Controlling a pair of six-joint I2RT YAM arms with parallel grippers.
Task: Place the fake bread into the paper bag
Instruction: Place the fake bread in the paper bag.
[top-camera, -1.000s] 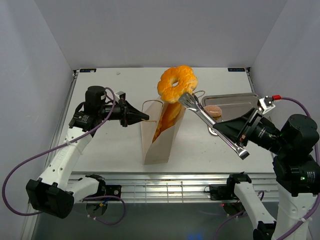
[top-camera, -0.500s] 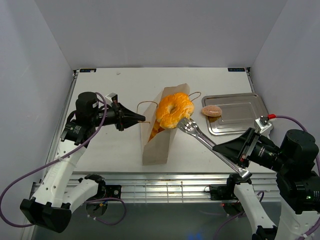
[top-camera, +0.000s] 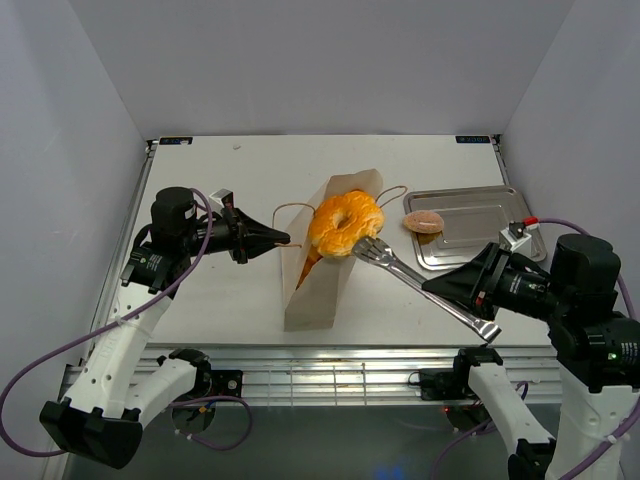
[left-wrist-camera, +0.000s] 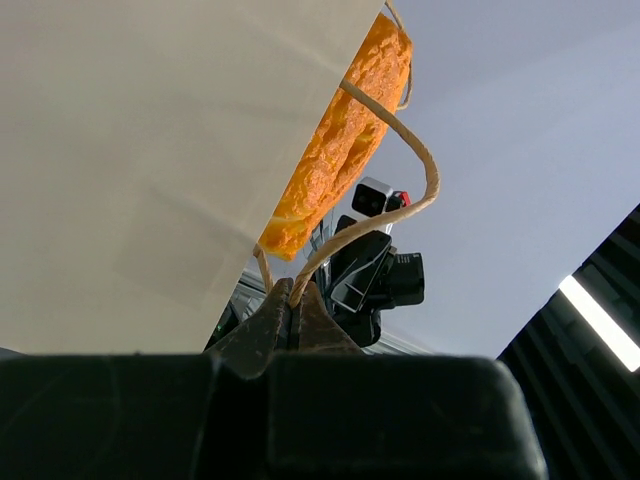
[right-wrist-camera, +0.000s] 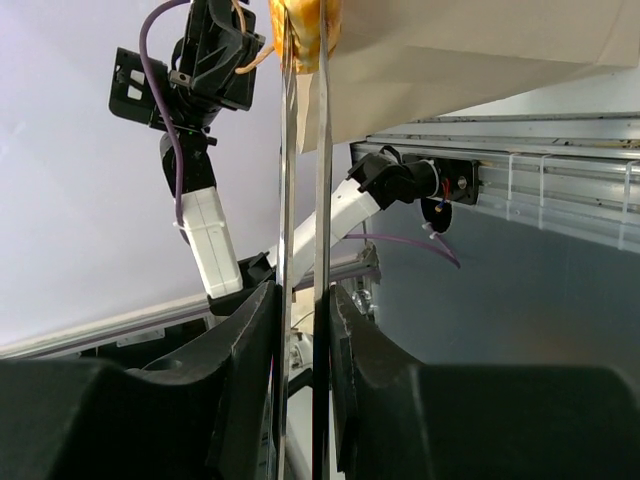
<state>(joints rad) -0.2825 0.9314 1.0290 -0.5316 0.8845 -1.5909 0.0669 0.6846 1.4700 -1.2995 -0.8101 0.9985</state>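
The tan paper bag (top-camera: 318, 290) stands mid-table with an orange baguette (top-camera: 313, 264) inside. My left gripper (top-camera: 284, 239) is shut on the bag's cord handle (left-wrist-camera: 400, 130), pulling the mouth open. My right gripper (top-camera: 452, 291) is shut on metal tongs (top-camera: 415, 282), which pinch a golden ring-shaped bun (top-camera: 345, 224) at the bag's mouth. The bun's edge shows in both wrist views (right-wrist-camera: 305, 25). A pinkish round bun (top-camera: 424, 221) lies on the silver tray (top-camera: 480, 230).
The silver tray sits right of the bag. White walls enclose the table on the left, back and right. The metal rail (top-camera: 340, 380) runs along the near edge.
The right arm has lowered the ring bun from above the bag down to its mouth, and drawn back slightly. The left gripper has moved left a little, still holding the handle.
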